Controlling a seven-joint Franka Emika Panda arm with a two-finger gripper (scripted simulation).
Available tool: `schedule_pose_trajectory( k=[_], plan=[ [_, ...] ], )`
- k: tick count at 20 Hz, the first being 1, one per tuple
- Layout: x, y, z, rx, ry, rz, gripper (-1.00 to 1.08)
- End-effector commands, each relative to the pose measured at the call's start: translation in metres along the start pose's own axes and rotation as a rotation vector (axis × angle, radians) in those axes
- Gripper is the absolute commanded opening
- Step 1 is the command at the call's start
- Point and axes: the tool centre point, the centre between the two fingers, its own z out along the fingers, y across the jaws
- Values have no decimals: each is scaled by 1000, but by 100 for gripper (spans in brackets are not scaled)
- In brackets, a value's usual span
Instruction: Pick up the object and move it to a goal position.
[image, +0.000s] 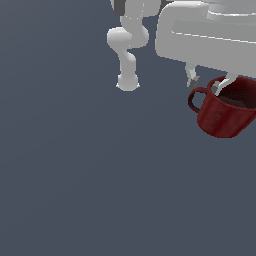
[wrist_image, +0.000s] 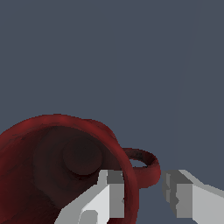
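The gripper (wrist_image: 142, 192) straddles the mug's (image: 222, 114) rim beside the handle (wrist_image: 144, 168): one finger inside, one outside (a gap shows by the outer one, so a firm pinch is uncertain). The mug hangs tilted at the exterior view's right.

The scene is seen from high up in the exterior view, looking steeply down on the grey floor (image: 75, 190), with the arm's white link (image: 205, 37) looming very close at the top and the exterior view's right. From the wrist, the look is taken down along the fingers (wrist_image: 109, 197), very near, straight into the mouth of the mug (wrist_image: 65, 175). Shared by both views are the mug (image: 222, 112), its handle, the fingertips and bare floor (wrist_image: 109, 57).
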Motion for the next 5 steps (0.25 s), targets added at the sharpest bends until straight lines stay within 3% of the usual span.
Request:
schedule_pose_trajectory(
  k=[1, 5],
  plan=[
    [0, -1, -4, 3, 2, 0, -100],
    [0, -2, -4, 3, 2, 0, -100]
  ],
)
